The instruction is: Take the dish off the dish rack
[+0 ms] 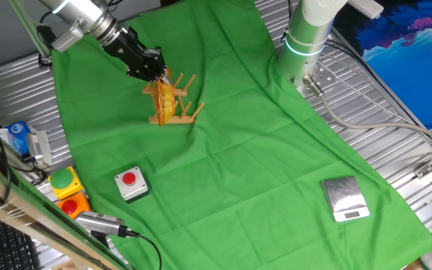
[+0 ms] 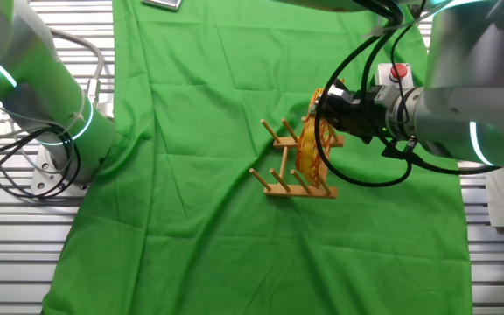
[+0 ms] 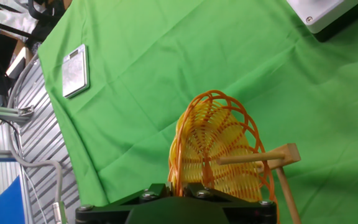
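We see the dish (image 2: 308,145) standing on its edge between the pegs of the dish rack (image 2: 294,181), which sits on the green cloth (image 2: 199,131). The gripper (image 2: 324,112) is right at the dish's top rim, and it is squeezing the dish. The hand view cuts off the dish's top edge. Only that view shows the woven rings up close. One fixed view also shows the grey box with a red button (image 1: 131,184) and a small scale (image 1: 345,198).
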Robot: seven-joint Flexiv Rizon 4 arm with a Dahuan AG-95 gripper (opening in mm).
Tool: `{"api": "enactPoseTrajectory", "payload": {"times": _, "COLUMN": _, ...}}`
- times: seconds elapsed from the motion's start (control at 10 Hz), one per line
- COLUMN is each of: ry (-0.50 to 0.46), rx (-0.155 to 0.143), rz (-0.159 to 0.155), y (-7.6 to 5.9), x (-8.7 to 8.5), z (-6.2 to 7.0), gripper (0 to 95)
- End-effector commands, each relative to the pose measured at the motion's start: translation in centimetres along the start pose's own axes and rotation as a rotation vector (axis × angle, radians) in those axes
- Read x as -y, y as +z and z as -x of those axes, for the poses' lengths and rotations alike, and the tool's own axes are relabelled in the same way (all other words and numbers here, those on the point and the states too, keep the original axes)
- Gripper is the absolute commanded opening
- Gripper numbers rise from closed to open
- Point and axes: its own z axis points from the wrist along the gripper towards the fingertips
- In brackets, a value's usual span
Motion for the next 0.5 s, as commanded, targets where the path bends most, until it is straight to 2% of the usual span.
{"api": "enactPoseTrajectory", "payload": {"times": 0.1, "ry": 0.001, "rx": 0.005, "rz": 0.008, "y": -0.05, "x": -0.07, "z": 0.03, "gripper": 0.0}}
{"api": "enactPoseTrajectory", "payload": {"times": 0.5, "ry": 0.007, "rx": 0.007, "rz": 0.013, "y": -0.13, "x": -0.15, "z": 0.08, "gripper": 0.0}}
